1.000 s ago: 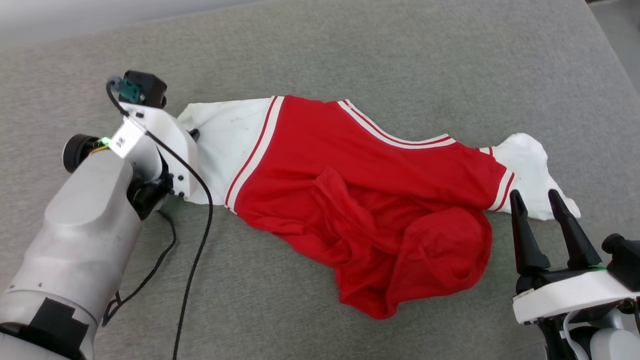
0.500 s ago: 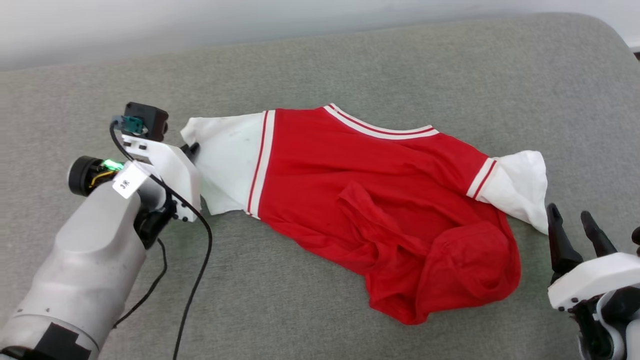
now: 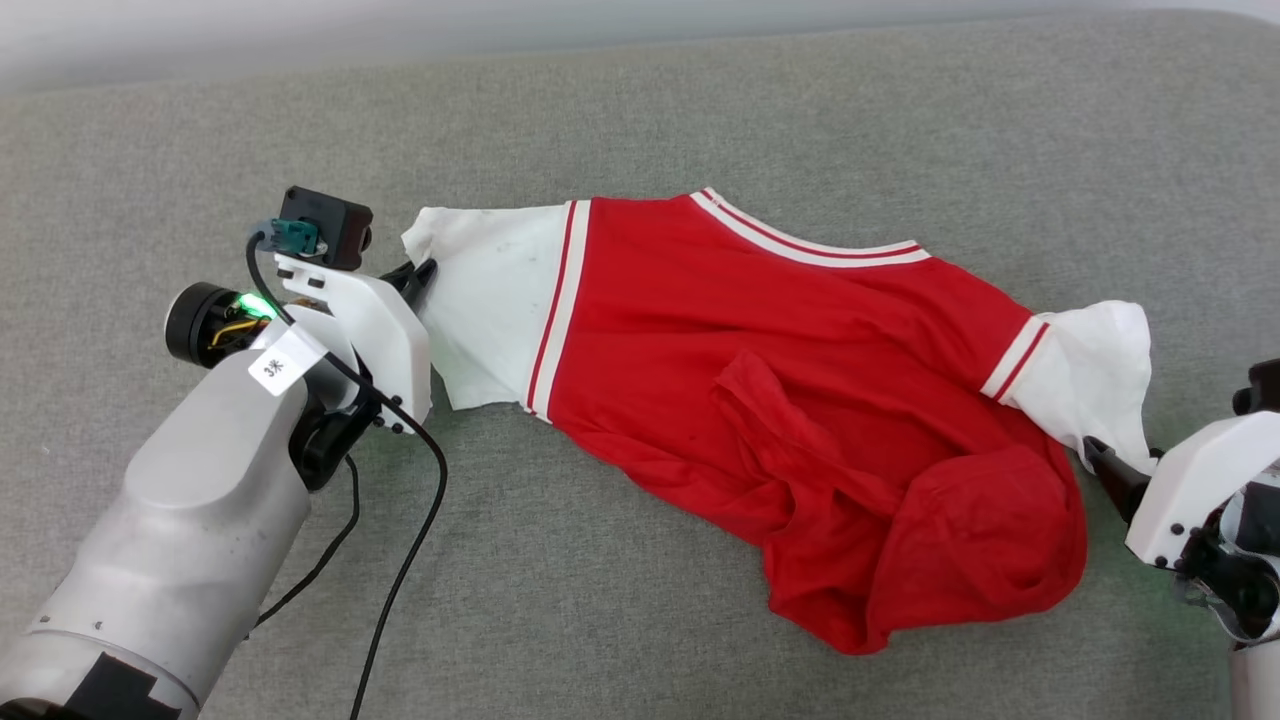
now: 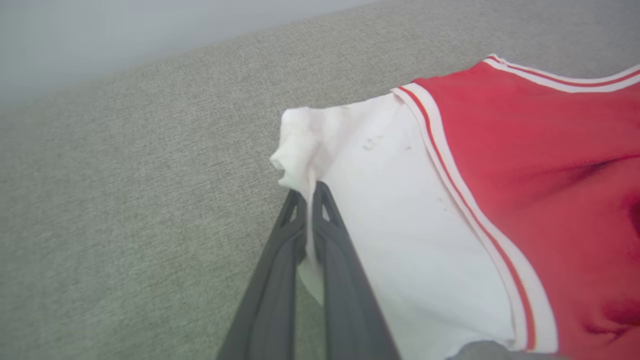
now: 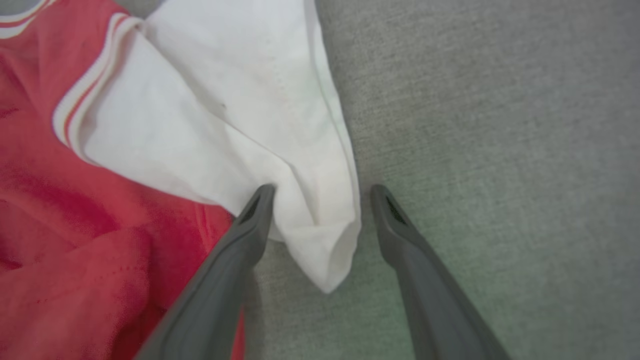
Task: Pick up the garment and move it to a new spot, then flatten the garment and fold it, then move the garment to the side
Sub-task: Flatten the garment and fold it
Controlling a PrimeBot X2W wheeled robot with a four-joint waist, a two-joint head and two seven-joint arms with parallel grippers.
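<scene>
The garment (image 3: 780,370), a red jersey with white sleeves and red-white striped trim, lies spread across the grey cushion, its lower red part bunched in folds at the front right. No lettering shows on the side facing up. My left gripper (image 3: 420,275) (image 4: 309,192) is shut on the edge of the white sleeve (image 4: 400,225) at the left. My right gripper (image 5: 322,195) stands open around the tip of the other white sleeve (image 5: 250,125) (image 3: 1090,370), a dark finger (image 3: 1110,475) showing under the cloth's edge.
The grey fabric cushion (image 3: 700,110) reaches on all sides of the jersey, with its back edge and a pale wall along the top. A black cable (image 3: 400,560) hangs from my left wrist over the cushion.
The camera has shifted. My right gripper moved up to the right sleeve and now brackets its tip. The left gripper stays shut on the left sleeve.
</scene>
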